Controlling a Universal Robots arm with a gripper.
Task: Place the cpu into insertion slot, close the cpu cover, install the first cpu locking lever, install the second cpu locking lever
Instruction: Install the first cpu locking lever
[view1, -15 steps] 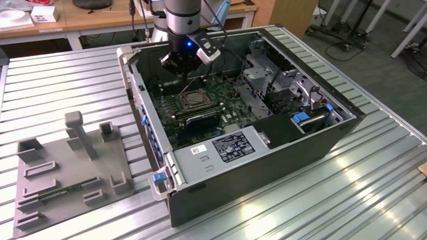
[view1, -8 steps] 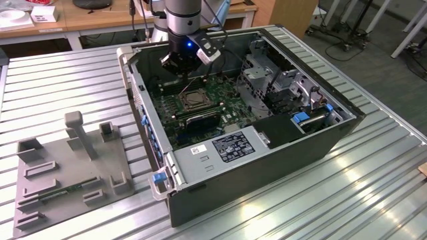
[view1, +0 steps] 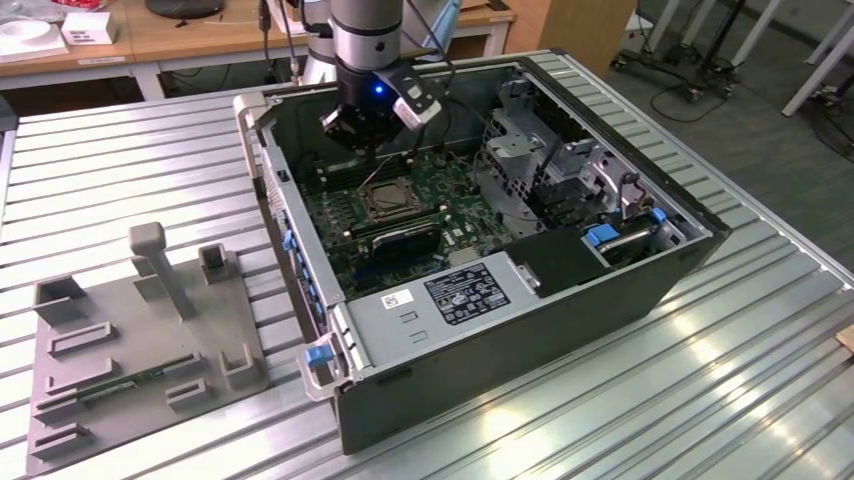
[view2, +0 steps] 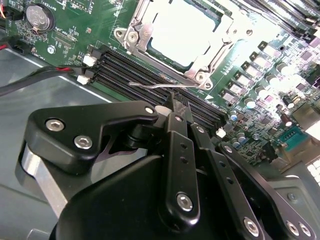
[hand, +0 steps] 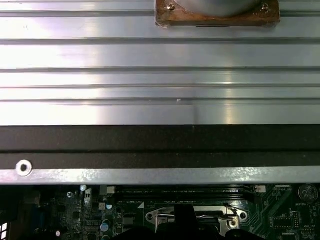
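The black multi-link gripper (view1: 360, 137) hangs on the arm inside the open black tower computer case (view1: 534, 330), low over the green motherboard (view2: 260, 60). In the second wrist view its fingers (view2: 178, 150) are pressed together, meeting at one narrow tip (view2: 175, 102) with nothing visible between them. That tip sits just beside a thin bent steel wire lever (view2: 150, 84), which slants up from the socket's corner over the row of long black memory slots (view2: 125, 75); whether tip and wire touch cannot be told.

The small square cpu (view2: 182, 32) sits in its socket on the board, just past the lever from the gripper. Its face is flat, pale grey-silver and glaring white under the light. The square silvery metal cpu cover (view2: 212, 52) lies down flat around it, framing the chip through its open middle, with screw heads at the corners.

The case lies on its side on a ribbed aluminium table (view1: 134, 170). A grey fixture plate with upright pegs (view1: 134, 340) rests toward the exterior view's left, well apart from the case.
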